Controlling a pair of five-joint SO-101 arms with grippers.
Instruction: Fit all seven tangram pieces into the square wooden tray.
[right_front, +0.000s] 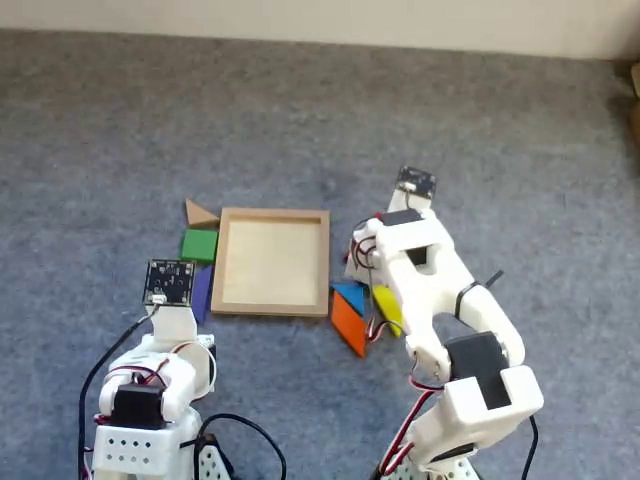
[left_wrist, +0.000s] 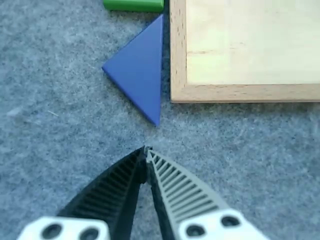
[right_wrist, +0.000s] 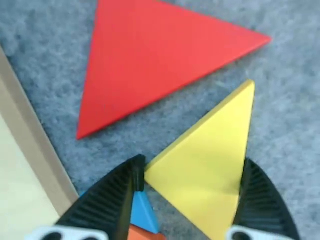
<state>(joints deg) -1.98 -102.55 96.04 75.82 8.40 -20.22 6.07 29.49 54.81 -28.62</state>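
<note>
The square wooden tray (right_front: 222, 262) lies empty mid-table. My left gripper (left_wrist: 146, 152) is shut and holds nothing; it hovers over the carpet just short of a dark blue triangle (left_wrist: 140, 80) lying against the tray's rim (left_wrist: 177, 60). A green square (left_wrist: 133, 4) lies beyond the triangle. My right gripper (right_wrist: 190, 172) has closed on a yellow triangle (right_wrist: 205, 155) flat on the carpet, its fingers (right_wrist: 120, 197) close against the piece's edges. A red triangle (right_wrist: 150, 60) lies just past it. Light blue (right_wrist: 142, 212) and orange (right_wrist: 145, 234) pieces peek out beside one finger.
A brown triangle (right_front: 200, 213) lies off the tray's far left corner, above the green square (right_front: 198, 245). The blue (right_front: 350, 295) and orange (right_front: 348, 322) pieces sit off the tray's near right corner, beside the right arm (right_front: 430, 270). Grey carpet stretches all around.
</note>
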